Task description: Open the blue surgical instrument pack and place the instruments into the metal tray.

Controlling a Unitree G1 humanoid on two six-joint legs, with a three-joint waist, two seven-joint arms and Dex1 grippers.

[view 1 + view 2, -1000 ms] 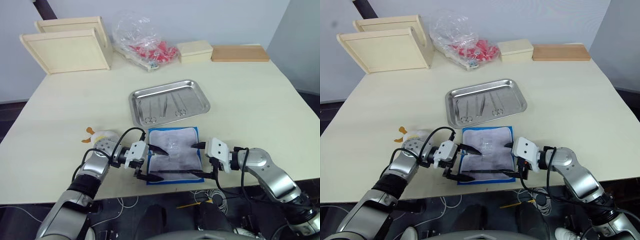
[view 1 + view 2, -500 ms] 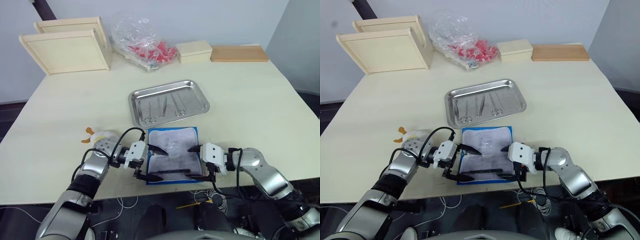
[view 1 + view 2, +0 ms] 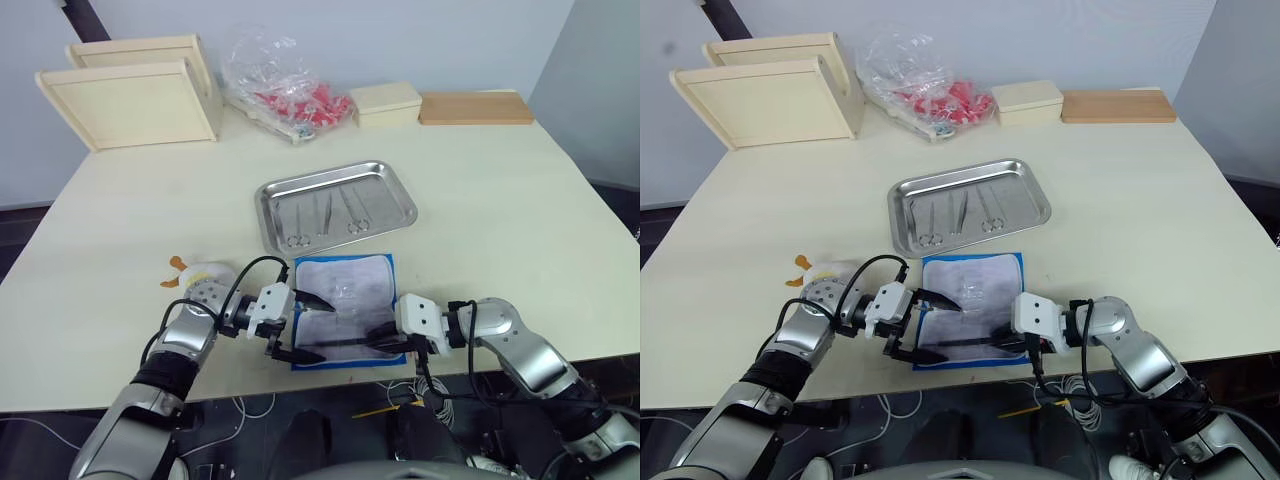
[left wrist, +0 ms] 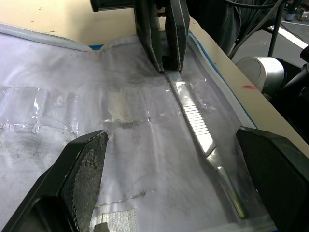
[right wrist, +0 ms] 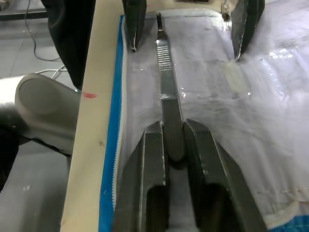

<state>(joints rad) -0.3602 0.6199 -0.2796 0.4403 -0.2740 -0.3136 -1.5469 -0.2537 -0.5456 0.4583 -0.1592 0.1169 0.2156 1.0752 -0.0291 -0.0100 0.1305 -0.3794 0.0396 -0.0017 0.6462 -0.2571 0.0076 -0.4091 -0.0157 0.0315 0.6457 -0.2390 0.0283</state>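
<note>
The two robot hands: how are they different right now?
The right end effector is shut on the scalpel handle, while the left end effector is wide open, holding nothing. The right one pinches one end of the scalpel handle; the left one's fingers straddle the other end. Both sit over the open blue surgical instrument pack.

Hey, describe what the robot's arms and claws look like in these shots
Both arms have rounded silver-grey metal shells with black joints. Each wrist carries a blocky white housing, and loose black cables loop around the forearms. The left claw and the right claw each end in two slim, tapering black fingers.
</note>
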